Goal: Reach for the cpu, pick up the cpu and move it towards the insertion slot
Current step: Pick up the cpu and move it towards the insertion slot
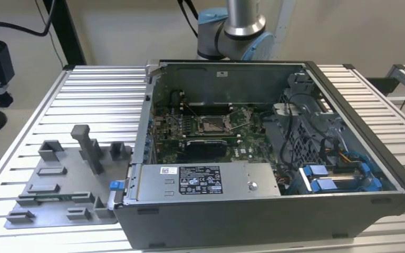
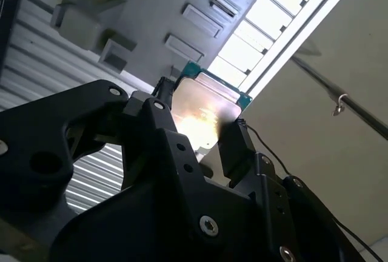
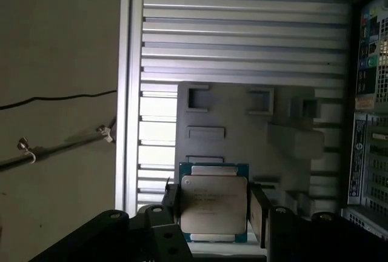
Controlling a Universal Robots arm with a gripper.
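end effector [image 3: 215,212] clamped on cpu [image 3: 213,196] | above grey fixture plate [image 3: 242,128] | lid print illegible

Soft, even room light fills the exterior view, though the inside of the computer case [image 1: 273,211] is shaded. In the second wrist view glare burns on the cpu [image 2: 203,116], and the slatted table [image 2: 273,13] washes white behind the black gripper [image 2: 197,122]. The first wrist view is dim.

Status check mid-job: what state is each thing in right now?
cpu: gripped by opposite edges, metal top facing the first wrist view.
gripper: shut on the cpu.
insertion slot: empty, dark centre showing.
computer case: open, side panel off.
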